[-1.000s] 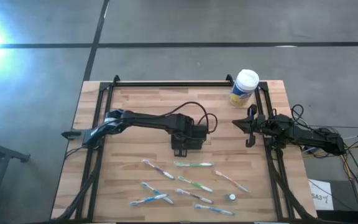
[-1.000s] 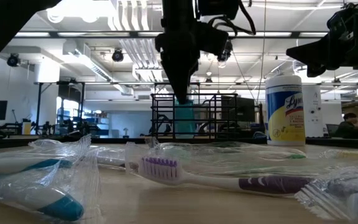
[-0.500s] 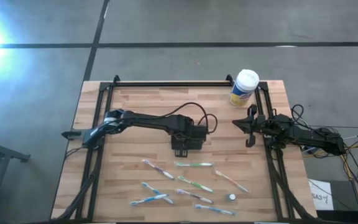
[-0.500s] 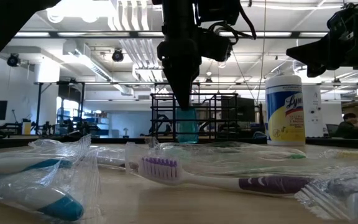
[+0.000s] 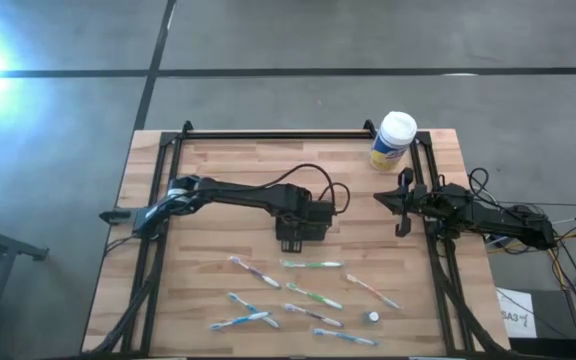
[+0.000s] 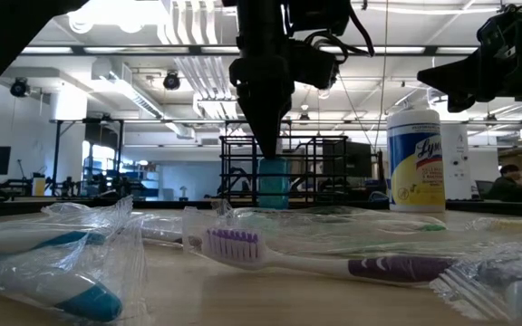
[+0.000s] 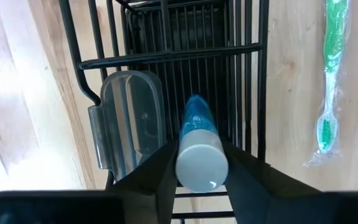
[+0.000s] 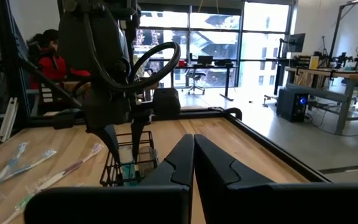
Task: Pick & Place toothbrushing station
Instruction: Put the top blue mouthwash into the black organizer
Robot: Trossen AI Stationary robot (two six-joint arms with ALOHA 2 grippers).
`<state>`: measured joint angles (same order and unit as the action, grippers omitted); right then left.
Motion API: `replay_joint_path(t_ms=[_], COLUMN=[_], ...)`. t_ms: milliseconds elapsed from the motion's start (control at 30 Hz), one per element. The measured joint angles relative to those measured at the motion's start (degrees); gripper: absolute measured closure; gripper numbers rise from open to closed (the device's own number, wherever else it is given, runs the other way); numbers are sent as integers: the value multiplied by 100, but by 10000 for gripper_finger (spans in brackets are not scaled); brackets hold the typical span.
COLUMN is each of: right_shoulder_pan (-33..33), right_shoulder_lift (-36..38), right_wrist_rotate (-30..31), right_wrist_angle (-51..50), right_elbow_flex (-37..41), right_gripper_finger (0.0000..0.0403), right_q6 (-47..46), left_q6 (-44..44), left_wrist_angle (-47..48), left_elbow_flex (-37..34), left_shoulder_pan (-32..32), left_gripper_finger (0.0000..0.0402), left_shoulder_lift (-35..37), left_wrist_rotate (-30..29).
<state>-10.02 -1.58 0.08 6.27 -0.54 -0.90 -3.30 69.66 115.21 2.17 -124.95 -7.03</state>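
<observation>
Standing near the middle of the high view, the toothbrushing station (image 5: 290, 241) is mostly covered by my left arm, and only a dark edge of it shows below the wrist. My left wrist view shows it better: a black wire rack (image 7: 166, 56) on the wooden surface (image 5: 218, 165). The rack runs off the upper edge of that frame. In the low view its bottom (image 6: 320, 172) is hidden behind wrapped toothbrushes (image 6: 315, 258) in the foreground.

My left claw (image 5: 293, 232) is directly over the station, pointing down into it. It stands narrow, one finger on each side of the white cap of a blue tube (image 7: 201, 149), which stands upright inside the rack. A clear plastic holder (image 7: 129, 118) sits in the rack just beside the tube; what it is I cannot make out.

A green toothbrush (image 7: 328, 81) lies outside the rack at that frame's right edge.

My right claw (image 5: 401, 205) is closed on nothing at the right of the high view, well apart from the station, below the yellow canister (image 5: 392, 141).
</observation>
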Motion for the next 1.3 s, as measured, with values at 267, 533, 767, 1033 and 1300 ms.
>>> replay_joint_path(t_ms=[267,533,767,1033,1300], right_shoulder_pan=[-1,-1,0,-2,0], right_shoulder_lift=[0,-2,0,-1,0], right_wrist_rotate=[0,0,0,1,0], right_wrist_angle=[0,0,2,1,2], right_elbow_flex=[0,0,0,0,0], right_gripper_finger=[394,394,394,394,394], right_q6=[-16,-16,-16,-16,2], left_q6=[-56,-6,22,-102,-313], left_wrist_angle=[101,232,141,-125,-305], left_elbow_flex=[295,360,225,-122,-285], left_shoulder_pan=[3,-4,-12,-49,-132], left_gripper_finger=[254,232,248,244,227], left_shoulder_lift=[27,50,71,99,120], left_wrist_rotate=[4,57,165,227,645])
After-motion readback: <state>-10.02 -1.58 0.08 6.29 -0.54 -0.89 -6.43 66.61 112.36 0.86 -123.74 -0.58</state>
